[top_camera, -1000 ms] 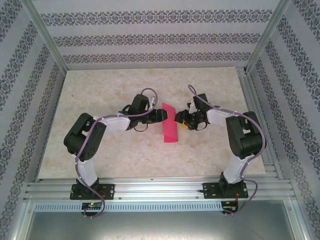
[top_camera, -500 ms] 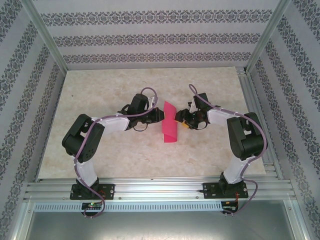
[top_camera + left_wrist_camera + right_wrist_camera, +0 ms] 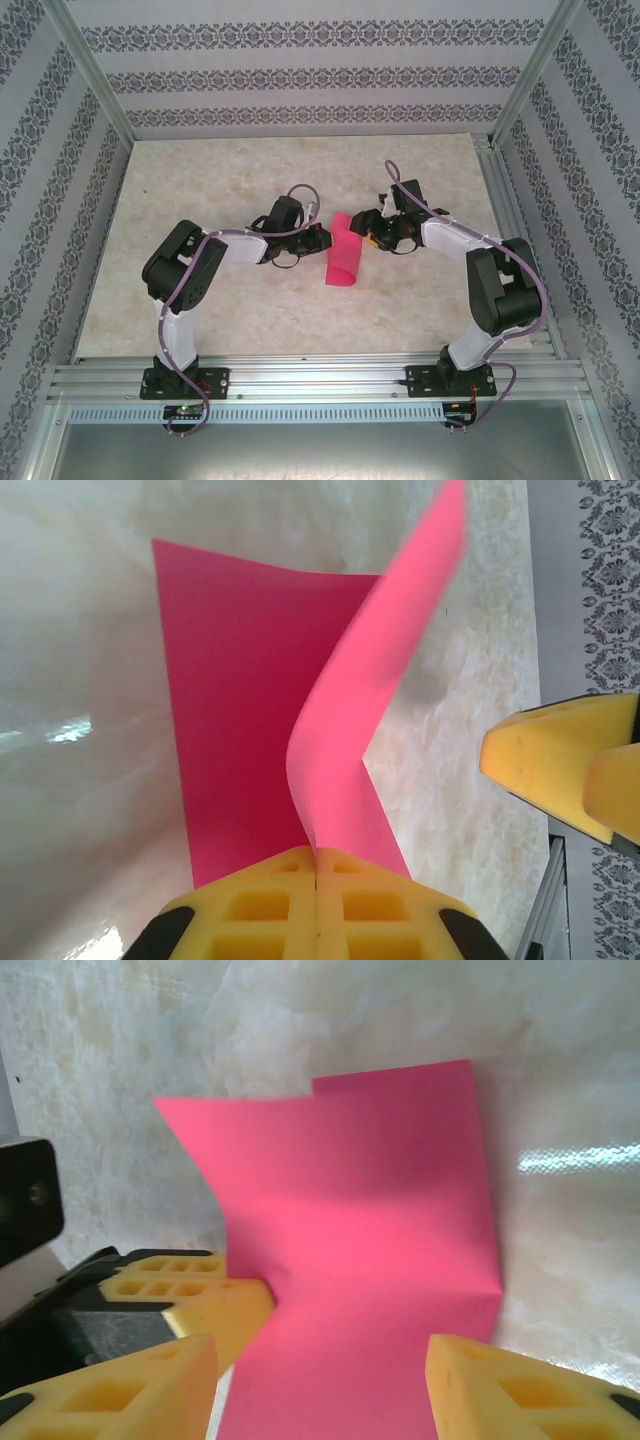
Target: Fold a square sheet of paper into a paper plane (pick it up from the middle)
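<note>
Table [image 3: 200, 300]: flat top, pale beige with a marbled stone pattern, glossy, catching bright glare patches in the wrist views.
Enclosure walls [image 3: 300, 80]: white wallpaper with horizontal bands of dark floral ornament, at the back and on both sides.
Corner posts [image 3: 90, 70]: slim aluminium profiles rising at the back corners.
Front rails [image 3: 320, 380]: slotted aluminium extrusions along the table's near edge.
Perforated strip [image 3: 300, 412]: just below the rails.
Grey metal panel [image 3: 320, 450]: plain, nearest the camera.
</note>
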You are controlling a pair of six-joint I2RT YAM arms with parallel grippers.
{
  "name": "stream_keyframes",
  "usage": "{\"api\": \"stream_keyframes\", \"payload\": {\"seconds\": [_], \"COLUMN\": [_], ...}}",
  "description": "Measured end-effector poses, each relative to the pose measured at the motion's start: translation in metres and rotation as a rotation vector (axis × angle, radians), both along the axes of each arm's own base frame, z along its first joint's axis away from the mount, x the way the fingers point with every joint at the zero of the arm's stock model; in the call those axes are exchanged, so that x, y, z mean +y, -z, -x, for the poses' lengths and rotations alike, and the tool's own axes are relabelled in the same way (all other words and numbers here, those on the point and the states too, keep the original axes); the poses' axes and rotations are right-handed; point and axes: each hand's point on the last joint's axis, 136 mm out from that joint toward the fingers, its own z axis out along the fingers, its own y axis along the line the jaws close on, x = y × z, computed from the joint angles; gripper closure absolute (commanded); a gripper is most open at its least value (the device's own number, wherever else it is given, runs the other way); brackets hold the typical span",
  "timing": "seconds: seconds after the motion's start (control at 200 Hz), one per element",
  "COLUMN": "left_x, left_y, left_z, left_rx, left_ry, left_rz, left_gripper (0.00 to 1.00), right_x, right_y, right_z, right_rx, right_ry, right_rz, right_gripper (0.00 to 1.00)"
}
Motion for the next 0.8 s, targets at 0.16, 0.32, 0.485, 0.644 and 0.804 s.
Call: {"api": "stream_keyframes", "payload": {"seconds": [0.16, 0.32, 0.485, 0.644, 0.804], "left_x": [-0.006, -0.014, -0.024, -0.029, -0.032], "left_y": [0.004, -0.015, -0.045, -0.058, -0.063], "left_z": [0.004, -0.006, -0.013, -0.012, -0.010], "left_rx": [0.022, -0.005, -0.030, -0.021, -0.002], "left_ry": [0.009, 0.015, 0.041, 0.069, 0.085], "left_rz": [0.017, 0.040, 0.076, 0.095, 0.100], "left_gripper": [0.90, 0.90, 0.88, 0.86, 0.83], "right_x": [0.005, -0.009, -0.011, -0.014, -0.021], "right_y": [0.003, 0.015, 0.021, 0.030, 0.029], "right_z": [0.002, 0.002, 0.004, 0.007, 0.002], "right_rx": [0.005, 0.027, 0.032, 0.049, 0.050], "right_ry": [-0.009, 0.038, 0.050, 0.086, 0.136], "right_rz": [0.016, 0.102, 0.102, 0.020, -0.093], "right_gripper": [0.37, 0.36, 0.33, 0.21, 0.12]}}
